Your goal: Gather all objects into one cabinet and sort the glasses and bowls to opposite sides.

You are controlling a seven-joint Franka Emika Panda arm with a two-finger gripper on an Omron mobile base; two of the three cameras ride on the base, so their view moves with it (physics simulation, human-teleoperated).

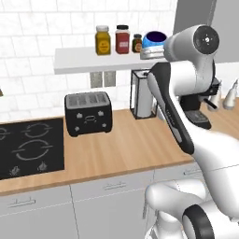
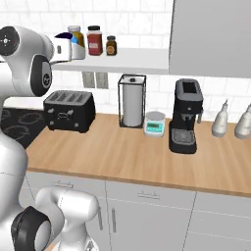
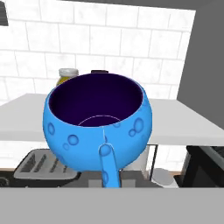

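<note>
jars [image 1: 116, 40] on shelf [image 1: 84, 59] | toaster [image 1: 88, 113] on counter [image 1: 126, 144], right of hob [image 1: 28, 148]

No legible text; spice jars' [image 1: 116, 40] labels perhaps too blurred.

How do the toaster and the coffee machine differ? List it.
The toaster is low and wide; the coffee machine is tall and narrow. The toaster sits left of the paper towel holder, the coffee machine right of it. Both are black and stand on the wooden counter.
</note>
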